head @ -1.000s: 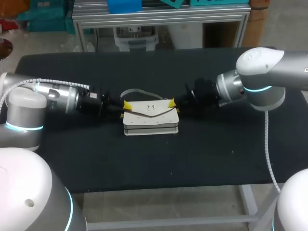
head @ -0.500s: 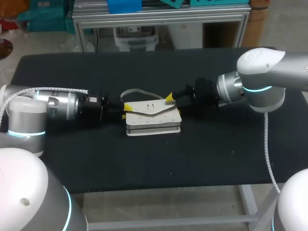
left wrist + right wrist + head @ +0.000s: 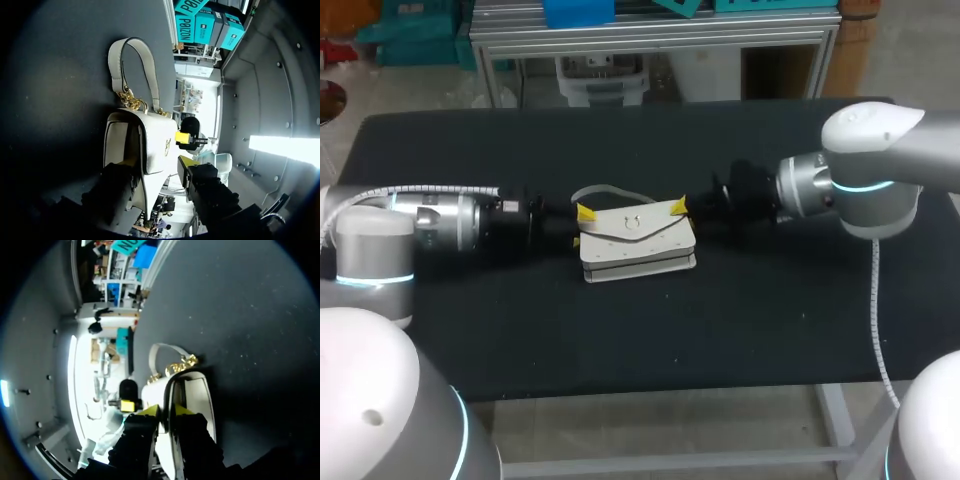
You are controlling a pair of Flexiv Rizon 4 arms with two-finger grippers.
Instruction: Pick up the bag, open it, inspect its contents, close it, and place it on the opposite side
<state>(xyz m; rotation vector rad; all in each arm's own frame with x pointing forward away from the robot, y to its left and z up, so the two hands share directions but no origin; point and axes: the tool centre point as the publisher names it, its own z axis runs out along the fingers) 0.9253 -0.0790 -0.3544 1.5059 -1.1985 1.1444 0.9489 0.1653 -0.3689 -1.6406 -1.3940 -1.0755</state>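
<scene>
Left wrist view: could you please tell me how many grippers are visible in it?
2. The left gripper is nearest, at the bag's near end; the right gripper is beyond the bag, at its far end. None seems hidden.

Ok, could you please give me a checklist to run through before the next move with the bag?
1. White leather handbag resting on the black table: ok.
2. Bag's flap lying down over the body: ok; clasp fastened: cannot tell.
3. Right claw pinching the flap's edge at its end of the bag: ok.
4. Left claw gripping the other end: cannot tell.
5. White strap with gold chain links lying behind the bag, apart from both claws: ok.
</scene>
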